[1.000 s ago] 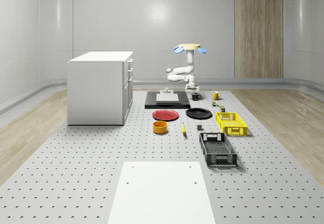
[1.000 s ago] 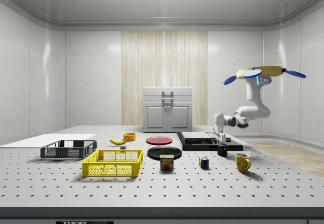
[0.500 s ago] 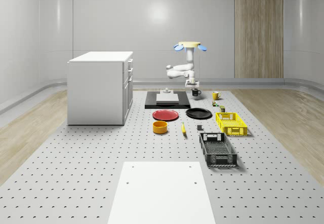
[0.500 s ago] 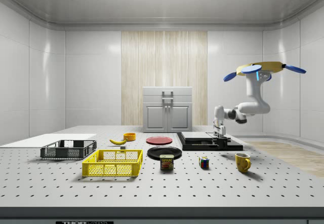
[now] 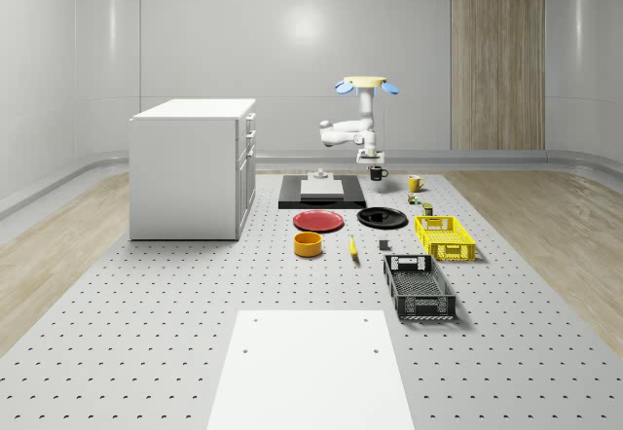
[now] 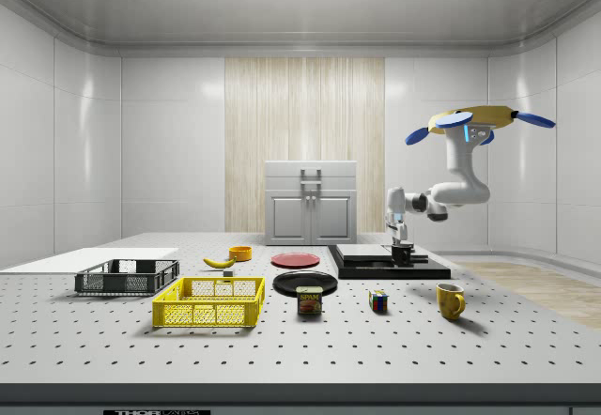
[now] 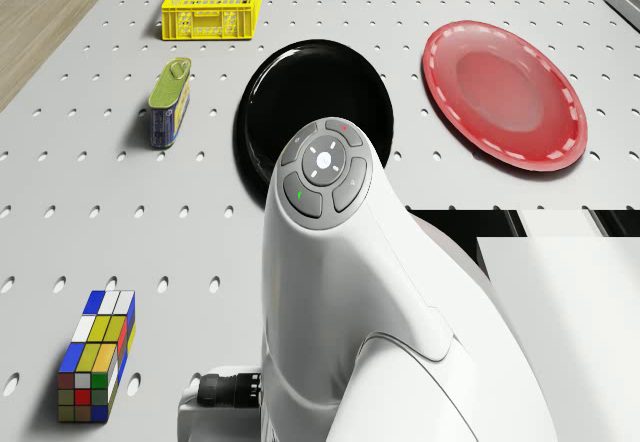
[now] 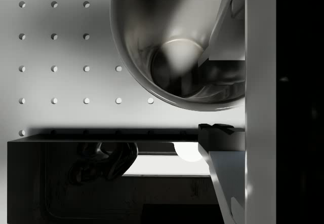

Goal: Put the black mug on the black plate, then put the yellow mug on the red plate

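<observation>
Black mug (image 5: 377,172) held in my claw (image 5: 375,164), lifted off worktop (image 5: 195,294) beside black slab (image 5: 321,194); drone (image 6: 474,120) hovers near yellow mug (image 6: 450,299).

A simulated lab: bare grey walls, a perforated metal surface (image 5: 146,333), a white cabinet (image 5: 192,167) at ten o'clock.

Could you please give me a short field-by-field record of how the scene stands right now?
drone: hovering above the table's far end, near the black platform
gripper: shut on the black mug, held in the air
black plate: bare, on the table
yellow mug: on the table, apart from the plates
red plate: bare, beside the black plate
stage: black mug lifted, not yet placed
</observation>
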`<state>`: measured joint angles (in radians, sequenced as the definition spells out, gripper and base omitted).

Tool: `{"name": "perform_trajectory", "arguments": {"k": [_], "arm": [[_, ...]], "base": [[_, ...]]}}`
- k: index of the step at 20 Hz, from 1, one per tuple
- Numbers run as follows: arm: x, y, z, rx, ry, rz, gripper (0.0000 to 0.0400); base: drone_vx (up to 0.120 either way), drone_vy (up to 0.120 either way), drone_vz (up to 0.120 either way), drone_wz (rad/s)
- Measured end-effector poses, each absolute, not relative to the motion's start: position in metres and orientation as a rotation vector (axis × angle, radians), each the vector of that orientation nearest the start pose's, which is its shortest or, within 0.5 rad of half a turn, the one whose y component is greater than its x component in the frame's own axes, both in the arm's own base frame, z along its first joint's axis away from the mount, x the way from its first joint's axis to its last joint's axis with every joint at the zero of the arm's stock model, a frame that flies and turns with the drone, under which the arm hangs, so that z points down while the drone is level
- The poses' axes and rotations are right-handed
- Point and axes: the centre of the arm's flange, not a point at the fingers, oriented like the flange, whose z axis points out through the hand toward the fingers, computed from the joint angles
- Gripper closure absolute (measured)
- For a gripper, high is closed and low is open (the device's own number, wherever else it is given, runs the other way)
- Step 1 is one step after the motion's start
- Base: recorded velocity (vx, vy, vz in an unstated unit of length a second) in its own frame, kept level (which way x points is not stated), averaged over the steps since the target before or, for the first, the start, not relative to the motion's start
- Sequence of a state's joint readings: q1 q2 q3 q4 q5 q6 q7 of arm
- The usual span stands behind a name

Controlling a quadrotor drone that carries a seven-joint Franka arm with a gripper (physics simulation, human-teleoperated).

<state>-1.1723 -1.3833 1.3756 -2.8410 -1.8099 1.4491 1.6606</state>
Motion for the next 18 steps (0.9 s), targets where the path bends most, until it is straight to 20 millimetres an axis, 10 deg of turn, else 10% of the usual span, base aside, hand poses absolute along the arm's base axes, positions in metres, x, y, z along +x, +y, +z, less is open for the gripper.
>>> {"name": "perform_trajectory", "arguments": {"k": [18], "arm": [[0.3188,0.0039,0.4867,0.001,-0.002,0.785,0.029]], "base": [[0.12,0.0,0.0,0.0]]}}
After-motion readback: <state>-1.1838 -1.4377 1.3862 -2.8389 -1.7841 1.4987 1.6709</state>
